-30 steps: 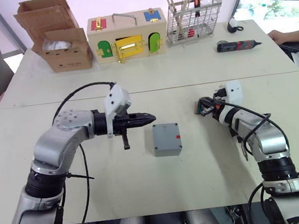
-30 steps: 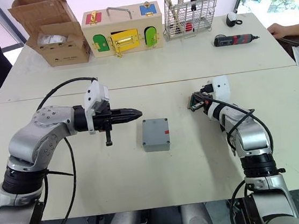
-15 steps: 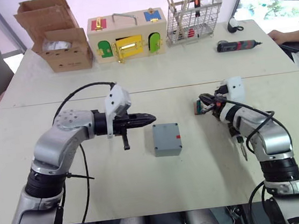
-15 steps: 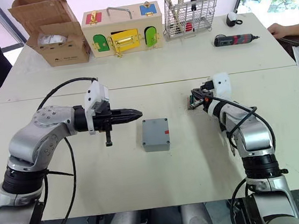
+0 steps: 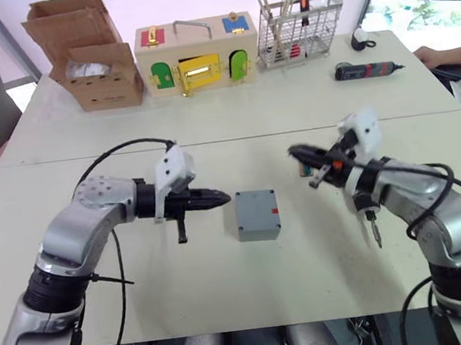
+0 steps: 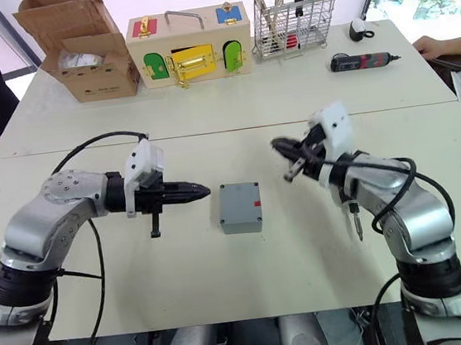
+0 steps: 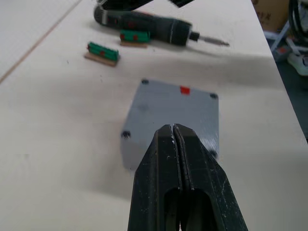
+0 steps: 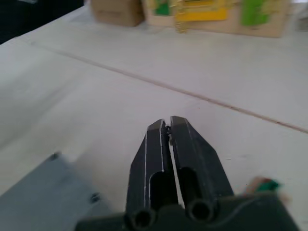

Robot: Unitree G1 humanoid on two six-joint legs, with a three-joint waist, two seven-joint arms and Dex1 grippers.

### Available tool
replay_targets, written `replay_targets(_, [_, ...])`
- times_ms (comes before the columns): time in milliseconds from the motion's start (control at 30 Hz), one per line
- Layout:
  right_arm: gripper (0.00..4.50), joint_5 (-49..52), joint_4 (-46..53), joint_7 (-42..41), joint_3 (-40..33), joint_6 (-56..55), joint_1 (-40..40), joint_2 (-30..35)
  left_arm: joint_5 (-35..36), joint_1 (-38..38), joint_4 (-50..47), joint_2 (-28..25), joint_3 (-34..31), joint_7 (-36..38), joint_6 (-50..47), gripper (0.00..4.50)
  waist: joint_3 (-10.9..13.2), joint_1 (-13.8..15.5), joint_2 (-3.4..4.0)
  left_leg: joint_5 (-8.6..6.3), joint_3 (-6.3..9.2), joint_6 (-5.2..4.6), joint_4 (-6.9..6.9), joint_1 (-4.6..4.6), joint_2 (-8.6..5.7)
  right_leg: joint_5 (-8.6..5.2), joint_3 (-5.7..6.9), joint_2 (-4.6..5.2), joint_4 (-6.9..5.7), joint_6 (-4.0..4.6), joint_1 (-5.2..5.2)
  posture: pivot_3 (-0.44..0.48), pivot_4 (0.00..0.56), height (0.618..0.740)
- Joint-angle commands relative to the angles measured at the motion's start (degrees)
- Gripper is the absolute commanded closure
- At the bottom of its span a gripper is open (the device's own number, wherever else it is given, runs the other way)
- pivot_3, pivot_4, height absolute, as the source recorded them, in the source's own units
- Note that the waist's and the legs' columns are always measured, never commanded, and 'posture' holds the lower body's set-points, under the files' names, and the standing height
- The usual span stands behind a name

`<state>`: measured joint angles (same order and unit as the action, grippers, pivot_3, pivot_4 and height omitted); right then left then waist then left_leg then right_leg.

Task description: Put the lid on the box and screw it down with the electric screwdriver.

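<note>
- left hand [image 5: 222, 197] clenched, empty, tips pointing at the box [image 5: 257, 214], just beside it, not touching
- box sits mid surface [image 5: 226, 281] between both hands, lid [image 7: 174, 107] on top, red mark on its right side
- right hand [image 5: 295, 152] clenched, empty, raised off the surface to the right of the box
- electric screwdriver [image 7: 144, 22] lies on the surface under the right arm

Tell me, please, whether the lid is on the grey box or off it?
On. The box shows a flat closed top, the lid, with screw holes at its corners; no wires are visible.
</note>
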<state>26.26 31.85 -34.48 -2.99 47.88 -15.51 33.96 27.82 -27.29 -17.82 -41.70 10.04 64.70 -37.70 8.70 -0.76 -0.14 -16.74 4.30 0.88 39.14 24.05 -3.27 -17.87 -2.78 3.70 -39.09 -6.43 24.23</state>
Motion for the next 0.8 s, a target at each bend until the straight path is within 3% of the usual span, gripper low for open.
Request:
replay_targets(33, [4.42,1.75,3.29,-1.1,1.04,0.81,0.81,1.15,-0.97,0.48,-2.44,-1.61,-0.07,1.04,2.06,4.5,0.0,0.09,0.0,-0.05,0.01,-0.09,0.0,0.0,0.0,0.0,0.0,0.0,0.0,0.0,0.0,0.0,0.15,0.74])
replay_targets(800, [4.42,0.49,1.06,0.11,4.88,-0.18,1.45,0.92,-2.5,1.15,-2.41,-1.08,0.56,-0.01,2.83,4.5,0.0,0.03,0.0,-0.04,0.01,-0.07,0.01,0.0,0.0,0.0,0.0,0.0,0.0,0.0,0.0,0.0,0.15,0.74])
